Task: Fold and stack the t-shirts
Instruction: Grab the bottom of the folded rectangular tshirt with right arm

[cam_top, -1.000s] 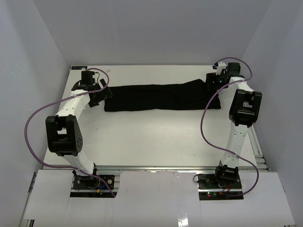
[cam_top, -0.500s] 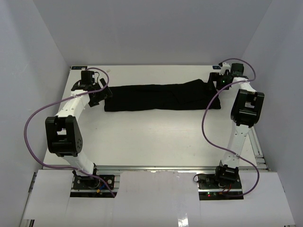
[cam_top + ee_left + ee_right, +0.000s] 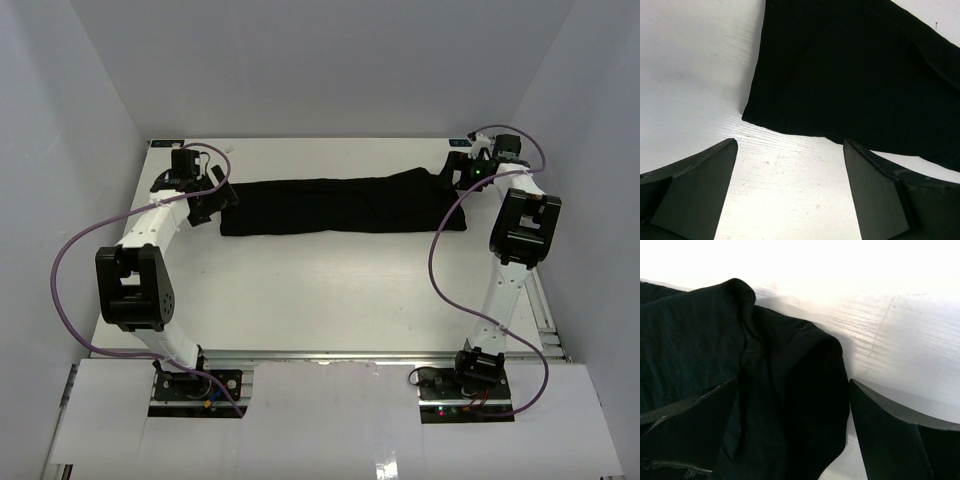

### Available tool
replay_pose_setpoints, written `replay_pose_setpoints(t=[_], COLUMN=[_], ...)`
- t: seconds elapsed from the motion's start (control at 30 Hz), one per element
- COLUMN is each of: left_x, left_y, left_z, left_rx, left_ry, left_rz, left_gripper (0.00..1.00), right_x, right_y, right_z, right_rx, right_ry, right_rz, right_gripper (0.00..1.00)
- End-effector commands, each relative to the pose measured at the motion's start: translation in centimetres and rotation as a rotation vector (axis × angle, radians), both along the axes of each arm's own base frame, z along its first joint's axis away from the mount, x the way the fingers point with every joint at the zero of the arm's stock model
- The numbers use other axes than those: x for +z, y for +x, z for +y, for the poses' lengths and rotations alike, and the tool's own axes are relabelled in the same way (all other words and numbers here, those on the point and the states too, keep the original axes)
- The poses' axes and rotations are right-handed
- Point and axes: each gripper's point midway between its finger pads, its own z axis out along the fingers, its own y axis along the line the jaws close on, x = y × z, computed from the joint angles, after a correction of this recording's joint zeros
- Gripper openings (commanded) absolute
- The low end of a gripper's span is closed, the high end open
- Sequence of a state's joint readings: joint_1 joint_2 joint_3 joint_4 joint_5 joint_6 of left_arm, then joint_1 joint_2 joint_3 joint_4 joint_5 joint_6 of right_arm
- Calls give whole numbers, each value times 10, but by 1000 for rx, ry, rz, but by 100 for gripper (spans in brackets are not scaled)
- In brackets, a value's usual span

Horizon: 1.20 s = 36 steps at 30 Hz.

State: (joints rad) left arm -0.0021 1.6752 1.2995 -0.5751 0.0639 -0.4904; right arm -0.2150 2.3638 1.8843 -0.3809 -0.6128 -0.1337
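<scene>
A black t-shirt (image 3: pixel 340 203) lies folded into a long strip across the far half of the white table (image 3: pixel 330 290). My left gripper (image 3: pixel 222 194) is open at the strip's left end, its fingers over bare table just short of the cloth edge (image 3: pixel 790 120). My right gripper (image 3: pixel 450 172) is open at the strip's right end, with the bunched right end of the shirt (image 3: pixel 790 405) lying between its fingers. No logo or neck tag shows.
Purple cables (image 3: pixel 70 260) loop from both arms. Grey walls close in the table at the back and sides. A metal rail (image 3: pixel 545 320) runs along the table's right edge.
My right gripper and wrist have drawn back a little to the right, away from the shirt's right end. The left arm and the shirt have not moved.
</scene>
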Motion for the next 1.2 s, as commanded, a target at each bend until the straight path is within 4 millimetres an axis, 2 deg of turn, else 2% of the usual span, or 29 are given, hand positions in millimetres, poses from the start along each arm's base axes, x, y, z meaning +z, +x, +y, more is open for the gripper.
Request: replay_pose_setpoints(t=[0.0,0.23,0.4,0.43,0.53,0.73,0.93,1.03,1.13,1.17], left_x=[26,26,24,24,23,22,23,27,31,32], left_y=[2,2,1,1,1,-1,-2,-1,-1,-1], left_z=[-2,-2,-2,-3,-2,-2,-1,-1,0,0], left_rx=[-7,-5,-5,-4,-3,-2,0,-3,-5,-4], left_ry=[-12,-12,-14,-17,-14,-11,-11,-6,0,-1], left_rz=[-64,-61,-56,-54,-54,-50,-54,-66,-75,-77], left_gripper=[98,98,98,98,98,98,98,98,98,98], right_x=[-5,-12,-20,-26,-29,-32,-34,-34,-33,-33], right_y=[-6,-13,-21,-24,-23,-32,-40,-40,-40,-40], right_z=[15,23,30,27,22,30,45,45,49,49], right_rx=[32,59,72,49,23,52,91,87,95,98], right_ry=[82,107,55,32,-12,1,4,7,23,31], right_rz=[46,76,104,122,117,134,144,146,150,155], right_gripper=[100,100,100,100,100,100,89,82,71,64])
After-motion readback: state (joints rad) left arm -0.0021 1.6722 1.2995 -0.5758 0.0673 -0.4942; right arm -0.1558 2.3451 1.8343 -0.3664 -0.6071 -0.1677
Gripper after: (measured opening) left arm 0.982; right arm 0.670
